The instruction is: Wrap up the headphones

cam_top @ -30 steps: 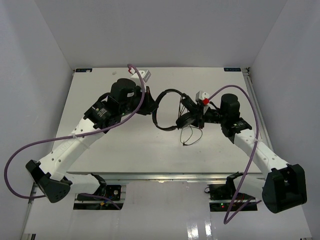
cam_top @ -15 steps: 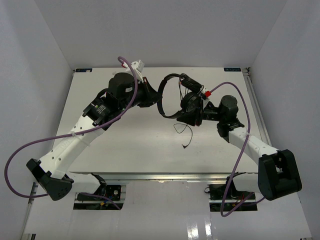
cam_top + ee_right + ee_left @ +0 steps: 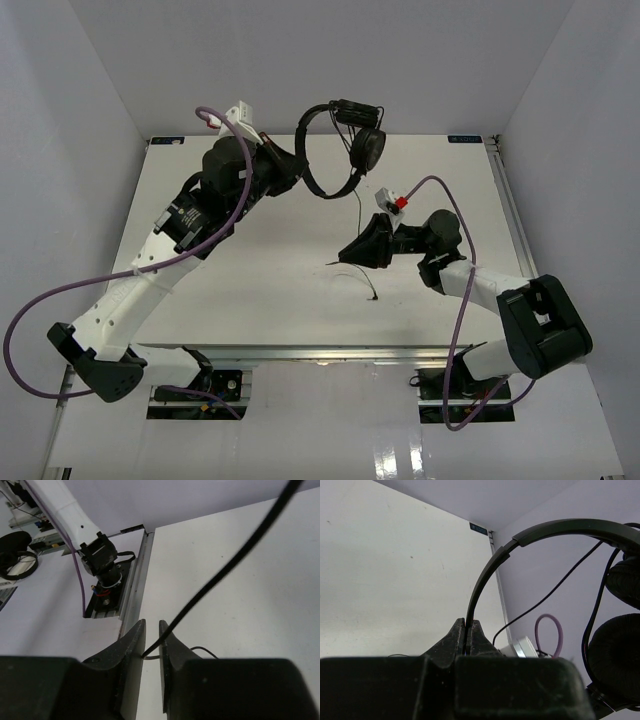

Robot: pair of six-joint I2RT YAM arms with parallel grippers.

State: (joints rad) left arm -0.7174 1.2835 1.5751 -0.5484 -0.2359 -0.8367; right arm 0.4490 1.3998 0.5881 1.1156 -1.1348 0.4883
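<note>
The headphones (image 3: 365, 148) hang clear of the table (image 3: 250, 300), above the middle of its far edge. My left gripper (image 3: 468, 630) is clenched on the thin headband (image 3: 485, 575). The cord (image 3: 225, 565) drops toward the table's middle and passes between the jaws of my right gripper (image 3: 151, 630), which stand a slit apart and are not visibly pinching it. Judgement: hold the band rigid, let the cord slide under light tension, and lay even turns without snagging the loose end (image 3: 371, 292) on the table.
</note>
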